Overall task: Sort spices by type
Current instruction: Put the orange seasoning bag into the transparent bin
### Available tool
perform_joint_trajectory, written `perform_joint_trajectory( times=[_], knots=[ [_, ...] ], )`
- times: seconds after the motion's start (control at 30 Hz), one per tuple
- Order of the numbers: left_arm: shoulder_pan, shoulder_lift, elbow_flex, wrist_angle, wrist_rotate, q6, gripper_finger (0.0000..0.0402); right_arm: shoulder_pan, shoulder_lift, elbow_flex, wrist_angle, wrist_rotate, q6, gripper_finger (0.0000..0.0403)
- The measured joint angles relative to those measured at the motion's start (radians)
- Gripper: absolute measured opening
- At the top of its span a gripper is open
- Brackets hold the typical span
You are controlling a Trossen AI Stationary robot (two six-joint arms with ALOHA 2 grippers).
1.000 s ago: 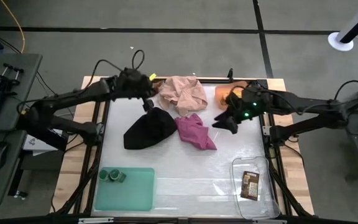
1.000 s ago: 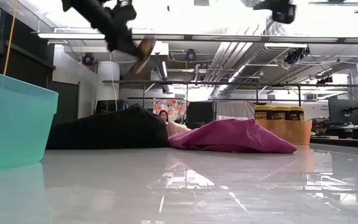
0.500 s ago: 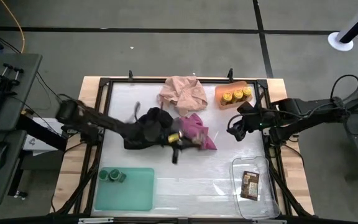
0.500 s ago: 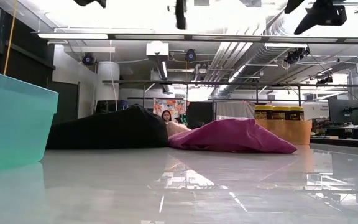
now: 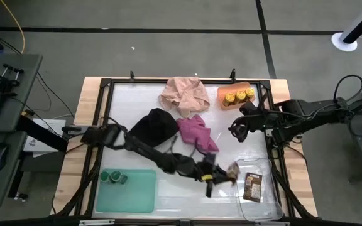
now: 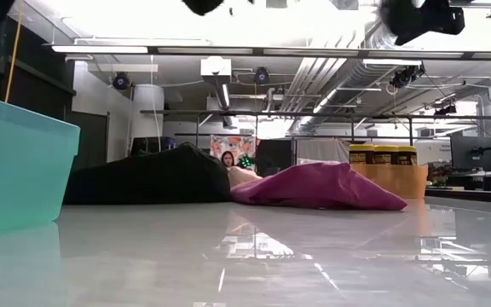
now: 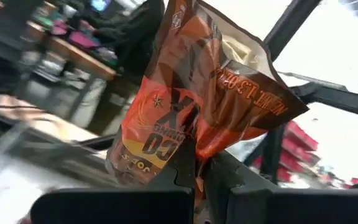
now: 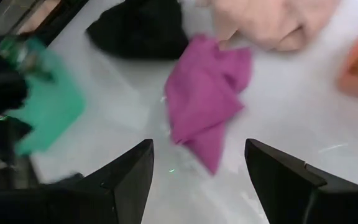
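My left gripper reaches across to the near right and is shut on a brown-orange packet, just left of the clear tray. The packet fills the left wrist view. A second packet lies flat in the clear tray. Three yellow-lidded jars stand in the orange tray. Two green-lidded jars stand in the green tray. My right gripper is open and empty above the table, right of the magenta cloth; its fingers stand apart in the right wrist view. My left gripper pinches the packet by one short end between its two fingers. The rest of the packet stands out past the fingertips, creased along its middle. The packet is lifted clear of the table, beside the clear tray's left rim.
A pink cloth lies at the far middle and a black cloth left of the magenta one. The left arm stretches slantwise over the table's near middle. Bare table lies between the cloths and the two near trays. A dark frame rims the table.
My left gripper has swung with the packet from the far left, beside the pink cloth, over the black and magenta cloths toward the near right, up to the clear tray. My right gripper has drawn back a little from the orange tray toward the near edge, and is still moving.
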Motion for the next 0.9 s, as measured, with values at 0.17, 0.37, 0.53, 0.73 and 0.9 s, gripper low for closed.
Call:
perform_joint_trajectory(
  times=[0.17,0.37,0.53,0.73,0.9],
  knots=[
    [-0.002,0.142,0.235,-0.092,0.056,-0.023,0.0,0.04,-0.012,0.0,-0.022,-0.242,0.016,0.0248],
    [0.012,0.216,0.36,-0.223,0.072,-0.017,0.0,0.266,-0.028,0.0,-0.06,-0.311,0.192,0.022],
    [0.034,0.227,0.361,-0.314,0.071,-0.017,0.0,0.513,-0.024,0.0,-0.097,-0.253,0.437,0.0146],
    [0.056,0.227,0.361,-0.377,0.084,-0.022,0.0,0.773,0.033,0.0,-0.089,-0.105,0.696,0.0015],
    [0.071,0.225,0.362,-0.384,0.112,-0.05,0.0,0.818,0.131,0.0,-0.052,-0.047,0.75,0.0007]
  ],
)
